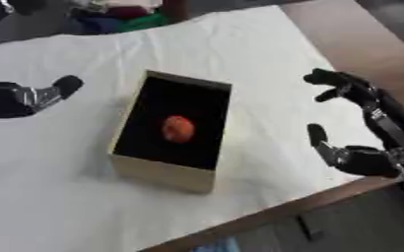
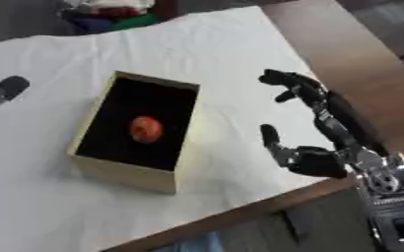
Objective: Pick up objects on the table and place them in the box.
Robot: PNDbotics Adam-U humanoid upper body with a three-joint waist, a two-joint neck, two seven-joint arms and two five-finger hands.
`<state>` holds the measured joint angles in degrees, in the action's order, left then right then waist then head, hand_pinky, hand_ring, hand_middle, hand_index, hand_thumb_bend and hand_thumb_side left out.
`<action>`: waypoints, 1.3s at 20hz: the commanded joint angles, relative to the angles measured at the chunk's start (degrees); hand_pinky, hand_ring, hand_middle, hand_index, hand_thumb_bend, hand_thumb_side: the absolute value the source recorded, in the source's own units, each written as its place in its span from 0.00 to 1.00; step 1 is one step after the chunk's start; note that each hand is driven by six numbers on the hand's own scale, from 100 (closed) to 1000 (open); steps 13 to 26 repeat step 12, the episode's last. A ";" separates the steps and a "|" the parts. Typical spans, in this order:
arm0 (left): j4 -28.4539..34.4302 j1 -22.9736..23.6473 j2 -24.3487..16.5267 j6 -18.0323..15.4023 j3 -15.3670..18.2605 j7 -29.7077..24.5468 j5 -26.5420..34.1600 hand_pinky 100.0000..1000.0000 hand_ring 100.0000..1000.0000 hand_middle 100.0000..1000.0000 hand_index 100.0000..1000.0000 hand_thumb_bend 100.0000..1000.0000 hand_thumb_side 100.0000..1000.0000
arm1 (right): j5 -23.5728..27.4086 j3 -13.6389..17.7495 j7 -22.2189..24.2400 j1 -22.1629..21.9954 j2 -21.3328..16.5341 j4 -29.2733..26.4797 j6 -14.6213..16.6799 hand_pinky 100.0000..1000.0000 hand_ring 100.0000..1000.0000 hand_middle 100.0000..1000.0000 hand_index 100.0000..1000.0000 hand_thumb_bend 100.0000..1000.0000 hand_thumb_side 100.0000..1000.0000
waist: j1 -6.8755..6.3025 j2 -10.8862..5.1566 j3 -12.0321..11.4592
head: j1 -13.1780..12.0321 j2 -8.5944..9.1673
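Note:
A tan box (image 1: 158, 172) with a black inside stands on the white cloth, slightly askew. A round red-orange object (image 1: 178, 129) lies on the box's floor near the middle. My right hand (image 2: 319, 160) hovers to the right of the box, apart from it, open with fingers (image 2: 290, 83) spread and the thumb up; it holds nothing. My left hand (image 1: 33, 96) shows at the left edge, open, with one straight fingertip (image 1: 68, 84) pointing toward the box and a gap of cloth between them.
A white cloth (image 1: 240, 44) covers most of a brown table (image 1: 360, 44), whose bare wood shows at the right and along the front edge (image 1: 274, 211). Red, green and blue items (image 1: 123, 17) lie at the far edge.

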<state>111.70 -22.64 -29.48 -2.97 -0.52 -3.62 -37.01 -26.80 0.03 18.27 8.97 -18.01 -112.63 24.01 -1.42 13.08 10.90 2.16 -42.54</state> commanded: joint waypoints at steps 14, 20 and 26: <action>-0.83 2.41 3.84 0.75 1.59 7.43 4.18 0.77 0.71 0.67 0.84 0.34 0.63 | -0.39 0.60 -0.12 0.53 -0.36 -0.76 -0.12 0.67 0.89 0.85 1.00 0.00 0.21 | -0.03 -0.61 -1.79 | -11.35 0.89; -0.83 2.41 3.84 0.75 1.59 7.43 4.18 0.77 0.71 0.67 0.84 0.34 0.63 | -0.39 0.60 -0.12 0.53 -0.36 -0.76 -0.12 0.67 0.89 0.85 1.00 0.00 0.21 | -0.03 -0.61 -1.79 | -11.35 0.89; -0.83 2.41 3.84 0.75 1.59 7.43 4.18 0.77 0.71 0.67 0.84 0.34 0.63 | -0.39 0.60 -0.12 0.53 -0.36 -0.76 -0.12 0.67 0.89 0.85 1.00 0.00 0.21 | -0.03 -0.61 -1.79 | -11.35 0.89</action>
